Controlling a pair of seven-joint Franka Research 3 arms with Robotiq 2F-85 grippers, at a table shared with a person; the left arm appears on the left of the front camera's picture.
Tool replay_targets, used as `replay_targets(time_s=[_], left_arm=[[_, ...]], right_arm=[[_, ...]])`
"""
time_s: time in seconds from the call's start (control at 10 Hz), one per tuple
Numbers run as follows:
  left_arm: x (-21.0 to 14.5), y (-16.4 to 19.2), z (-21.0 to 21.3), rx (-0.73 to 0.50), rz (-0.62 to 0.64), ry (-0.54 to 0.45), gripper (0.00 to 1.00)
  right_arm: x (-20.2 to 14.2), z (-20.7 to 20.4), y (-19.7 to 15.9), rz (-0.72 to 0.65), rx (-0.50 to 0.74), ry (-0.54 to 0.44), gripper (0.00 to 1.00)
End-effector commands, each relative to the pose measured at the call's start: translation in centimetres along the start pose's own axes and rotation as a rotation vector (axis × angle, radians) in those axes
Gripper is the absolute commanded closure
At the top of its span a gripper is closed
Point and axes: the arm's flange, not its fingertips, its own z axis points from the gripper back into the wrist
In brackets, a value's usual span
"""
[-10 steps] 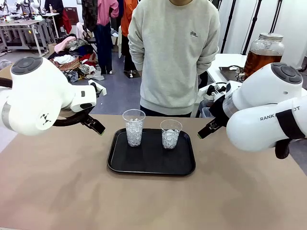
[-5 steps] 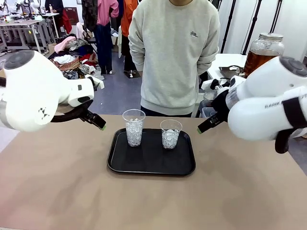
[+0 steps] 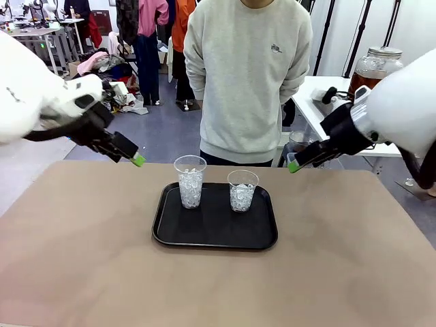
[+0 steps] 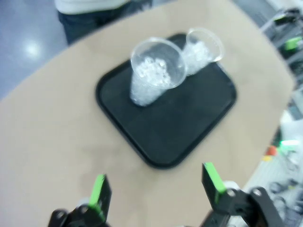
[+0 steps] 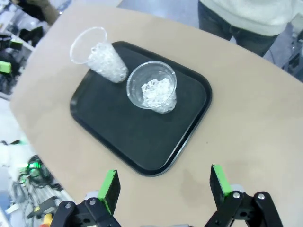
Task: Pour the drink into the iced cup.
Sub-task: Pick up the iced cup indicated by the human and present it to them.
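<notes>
- The amber-brown drink (image 3: 359, 82) sits in a big round glass jar with a silvery lid (image 3: 378, 63). The jar stands on a white side table (image 3: 310, 92), far behind the right gripper (image 5: 164, 185) and well apart from it.
- The jar looks heavy, smooth and easy to break. Its belly looks too wide to grab, so the neck under the lid seems the best place to hold.
- The right gripper and the left gripper (image 4: 156, 184) are both wide open and hold nothing.
- A tall clear plastic cup of ice (image 3: 190, 180) and a short clear plastic cup of ice (image 3: 242, 190) stand just beside each other on a black tray (image 3: 214, 235). They are below and between the grippers.
- The lid is on the jar, and a person in a grey sweatshirt (image 3: 248, 82) stands close behind the tray.
</notes>
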Motion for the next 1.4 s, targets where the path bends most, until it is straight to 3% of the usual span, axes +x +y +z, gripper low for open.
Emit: replay_targets(time_s=[0.0, 0.5, 0.6, 0.7, 0.8, 1.1, 1.3], left_arm=[[0.3, 2.8, 1.6, -0.087, 0.057, 0.047, 0.00], [0.3, 5.8, 3.6, -0.272, 0.149, 0.092, 0.00], [0.3, 5.8, 3.7, -0.275, 0.147, 0.119, 0.00], [-0.3, 5.4, 3.9, -0.244, 0.151, 0.080, 0.00], [-0.3, 5.4, 3.9, -0.244, 0.151, 0.080, 0.00], [-0.2, 5.6, 3.8, -0.229, 0.166, 0.110, 0.00], [0.1, 8.1, 3.9, -0.313, 0.283, 0.022, 0.00]], right_arm=[[0.6, 0.7, -2.2, -0.051, 0.138, 0.025, 0.00], [0.9, 1.4, -4.7, -0.157, 0.336, 0.071, 0.00], [1.0, 1.3, -4.6, -0.147, 0.322, 0.085, 0.00], [1.0, 1.6, -4.2, -0.081, 0.253, 0.101, 0.00], [0.1, 1.6, -4.5, -0.176, 0.312, 0.085, 0.00], [0.2, 1.4, -4.4, -0.163, 0.283, 0.106, 0.00], [1.5, 1.2, -5.5, -0.313, 0.350, 0.073, 0.00]])
